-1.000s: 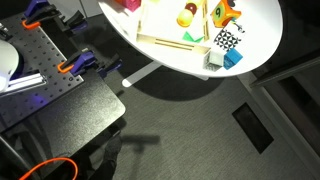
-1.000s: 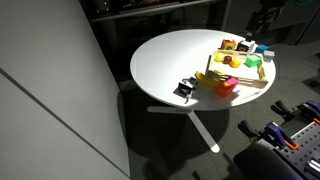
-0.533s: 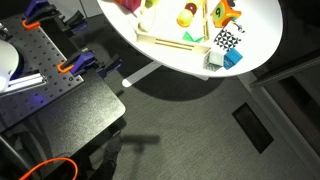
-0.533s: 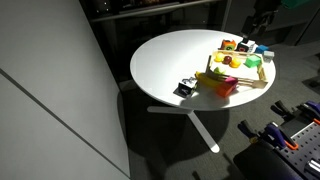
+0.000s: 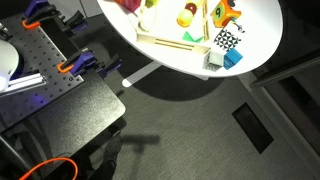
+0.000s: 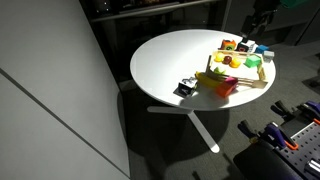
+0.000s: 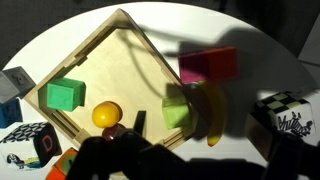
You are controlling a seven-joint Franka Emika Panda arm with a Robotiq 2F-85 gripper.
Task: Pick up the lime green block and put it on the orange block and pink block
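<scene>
Although the gripper (image 7: 195, 152) hangs over the wooden tray (image 7: 110, 65), no part of the task looks done. The lime green block (image 7: 177, 108) sits untouched and in shadow inside the tray near its right corner, about the middle of the wrist view. The gripper's dark fingers (image 7: 105, 150) rise from the bottom edge of that view, spread wide with nothing between them. The pink block (image 7: 208, 66) lies on the white table (image 6: 170, 60) just outside the tray's upper right rim. What I take for the orange block (image 7: 60, 168) lies right beside the pink one. By my judgement everything is left to do: the grasp, the lift, and the setting down across two blocks that stand together now. Besides the lime block, the tray holds a darker green block (image 7: 66, 95) at left and a yellow ball (image 7: 106, 115) near the lower rim. A yellow curved piece (image 7: 212, 115) lies just beside the lime block, and I cannot tell whether it is inside the tray or across the rim. A checkered cube (image 7: 283, 112) stands outside the tray at the right edge.
</scene>
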